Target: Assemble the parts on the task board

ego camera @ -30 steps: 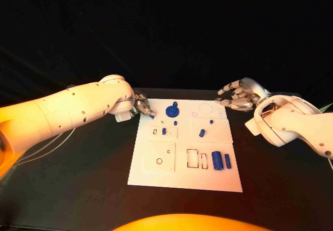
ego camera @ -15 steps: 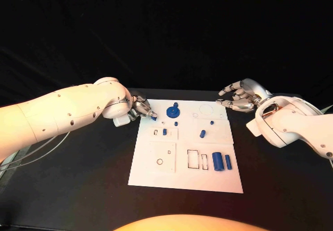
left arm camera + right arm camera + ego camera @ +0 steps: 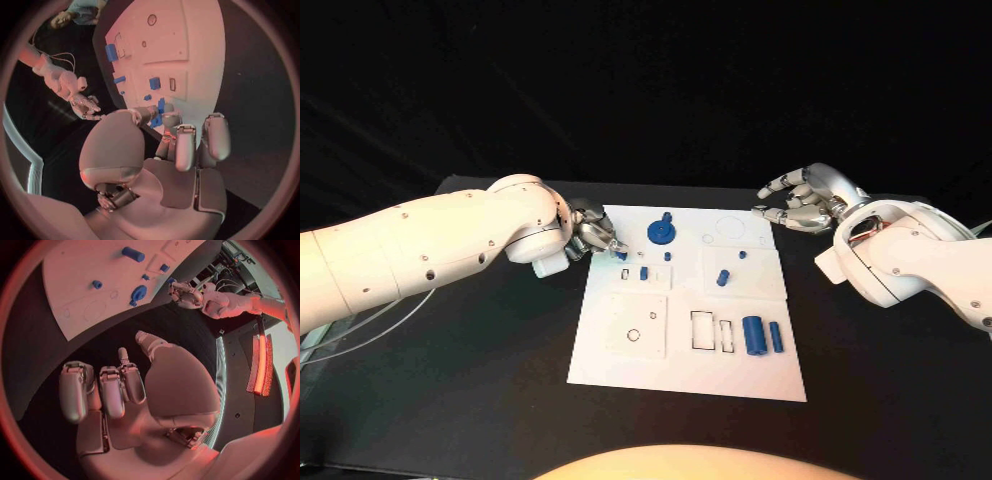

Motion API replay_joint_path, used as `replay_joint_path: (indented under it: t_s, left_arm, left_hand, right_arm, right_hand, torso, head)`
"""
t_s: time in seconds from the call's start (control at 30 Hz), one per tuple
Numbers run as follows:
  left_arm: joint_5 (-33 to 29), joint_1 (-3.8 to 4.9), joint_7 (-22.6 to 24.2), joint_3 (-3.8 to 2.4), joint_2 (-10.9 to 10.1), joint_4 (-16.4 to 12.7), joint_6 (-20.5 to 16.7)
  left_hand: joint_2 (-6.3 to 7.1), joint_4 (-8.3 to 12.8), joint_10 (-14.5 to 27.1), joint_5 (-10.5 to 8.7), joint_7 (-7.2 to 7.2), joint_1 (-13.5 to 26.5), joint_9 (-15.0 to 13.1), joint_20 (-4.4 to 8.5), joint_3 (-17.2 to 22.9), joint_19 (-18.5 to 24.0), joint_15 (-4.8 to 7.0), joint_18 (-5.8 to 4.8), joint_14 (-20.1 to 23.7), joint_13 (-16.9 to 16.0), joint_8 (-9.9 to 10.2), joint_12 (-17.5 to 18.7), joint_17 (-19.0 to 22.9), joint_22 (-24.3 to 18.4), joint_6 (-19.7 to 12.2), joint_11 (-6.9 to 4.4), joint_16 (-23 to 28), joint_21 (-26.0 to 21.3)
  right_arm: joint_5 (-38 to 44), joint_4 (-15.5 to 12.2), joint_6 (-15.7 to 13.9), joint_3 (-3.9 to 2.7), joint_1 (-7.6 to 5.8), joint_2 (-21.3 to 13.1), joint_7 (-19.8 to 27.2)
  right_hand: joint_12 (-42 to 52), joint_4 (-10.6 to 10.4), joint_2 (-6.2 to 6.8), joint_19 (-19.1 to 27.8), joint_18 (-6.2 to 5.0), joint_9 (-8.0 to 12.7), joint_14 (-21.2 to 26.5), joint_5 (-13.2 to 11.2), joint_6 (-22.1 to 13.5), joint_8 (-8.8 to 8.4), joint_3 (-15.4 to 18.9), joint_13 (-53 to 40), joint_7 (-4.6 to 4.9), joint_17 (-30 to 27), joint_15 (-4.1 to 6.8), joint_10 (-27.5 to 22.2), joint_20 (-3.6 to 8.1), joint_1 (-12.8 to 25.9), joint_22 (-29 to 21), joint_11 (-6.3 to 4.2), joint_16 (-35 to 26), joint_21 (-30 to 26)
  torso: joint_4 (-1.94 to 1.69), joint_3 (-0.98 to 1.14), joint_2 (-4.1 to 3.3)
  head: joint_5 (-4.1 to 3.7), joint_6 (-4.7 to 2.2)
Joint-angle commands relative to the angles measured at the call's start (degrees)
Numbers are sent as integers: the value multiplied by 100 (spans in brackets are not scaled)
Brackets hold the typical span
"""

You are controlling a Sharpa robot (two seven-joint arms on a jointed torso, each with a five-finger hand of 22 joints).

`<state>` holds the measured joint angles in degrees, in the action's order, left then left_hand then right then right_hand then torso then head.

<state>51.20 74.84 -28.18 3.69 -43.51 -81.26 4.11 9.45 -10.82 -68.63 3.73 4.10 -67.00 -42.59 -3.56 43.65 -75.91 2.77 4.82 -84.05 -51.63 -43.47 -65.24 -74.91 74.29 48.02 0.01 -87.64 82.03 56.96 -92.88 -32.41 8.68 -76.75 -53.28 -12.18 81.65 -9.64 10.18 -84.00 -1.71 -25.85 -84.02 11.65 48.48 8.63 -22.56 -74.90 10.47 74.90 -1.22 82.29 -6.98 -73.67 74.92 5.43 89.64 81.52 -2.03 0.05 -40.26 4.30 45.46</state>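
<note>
Task board (image 3: 687, 365) flat in middle of black table (image 3: 459, 400), long axis running away from robot. Left hand (image 3: 594, 238) at board's far left corner, fingertips pinching small blue part (image 3: 617, 256) just over board's left edge; same pinch seen in left wrist view, blue part (image 3: 157, 120) between thumb and fingers, remaining fingers (image 3: 212, 140) extended beside it. Right hand (image 3: 798, 203) off board, above table near far right corner, fingers curled inward, nothing held; right wrist view confirms fingers (image 3: 100, 390) folded toward palm over bare table.

Parts on board, head view:
- round blue piece with stem (image 3: 661, 233) near far edge, next to circular outline (image 3: 728, 229).
- small blue peg (image 3: 643, 272) beside small slot, left-centre.
- small blue pin (image 3: 668, 256) just beyond that.
- blue block (image 3: 723, 277) right of centre, tiny blue dot (image 3: 740, 254) beyond it.
- two blue cylinders (image 3: 762, 336) side by side near right edge, beside two rectangular cut-outs (image 3: 710, 331).

Square plate with small hole (image 3: 633, 330) on near left part of board.
</note>
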Motion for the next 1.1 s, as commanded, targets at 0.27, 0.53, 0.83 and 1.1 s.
replay_joint_path:
  t_s: [0.27, 0.53, 0.83, 1.1]
  left_arm:
    - [651, -174, 86, 29, -31, -196, -254]
    - [783, -254, 102, 42, -21, -240, -240]
    - [881, -273, 38, 53, -15, -255, -162]
    - [918, -283, 4, 62, 2, -257, -131]
  left_hand:
    - [-12, 1062, -58, 8, 1, 71, -7, -1, 1102, -58, 40, -93, -473, -16, -21, -33, -1151, 28, 66, -5, -32, 38]
    - [-11, 1079, -66, 9, -2, 89, -7, 3, 1123, -63, 44, -94, -476, -16, -20, -32, -1160, 34, 75, -10, -37, 41]
    - [-7, 1113, -96, 15, -7, 119, -7, 9, 1160, -108, 51, -107, -484, -47, -18, -51, -1177, 85, 91, -16, -47, 67]
    - [-6, 1131, -108, 22, -9, 139, -8, 13, 1182, -130, 54, -112, -488, -53, -19, -55, -1188, 108, 102, -18, -53, 80]
  right_arm:
    - [34, -6, 26, 0, 10, -3, 53]
    - [34, -6, 26, 0, 16, -7, 56]
    - [34, -9, 24, 0, 18, -13, 58]
    - [34, -11, 24, 0, 20, -15, 61]
  right_hand:
    - [-24, -26, -1, -126, -43, 7, -598, 18, 18, 33, 2, -702, -23, 1510, 6, -19, -13, 43, 968, -6, 36, -25]
    - [-24, -26, -1, -126, -43, 7, -598, 18, 18, 33, 2, -702, -23, 1510, 6, -19, -13, 43, 968, -6, 36, -25]
    - [-24, -26, -1, -126, -43, 7, -598, 18, 18, 33, 2, -702, -23, 1510, 6, -19, -13, 43, 968, -6, 36, -25]
    - [-24, -26, -1, -126, -43, 7, -598, 18, 18, 33, 2, -702, -23, 1510, 6, -19, -13, 43, 968, -6, 36, -25]
  torso:
    - [12, -4, -15]
    - [12, 5, -13]
    - [12, 6, -10]
    - [13, 1, -13]
  head:
    - [17, 10]
    - [19, 20]
    - [22, 22]
    - [19, 26]
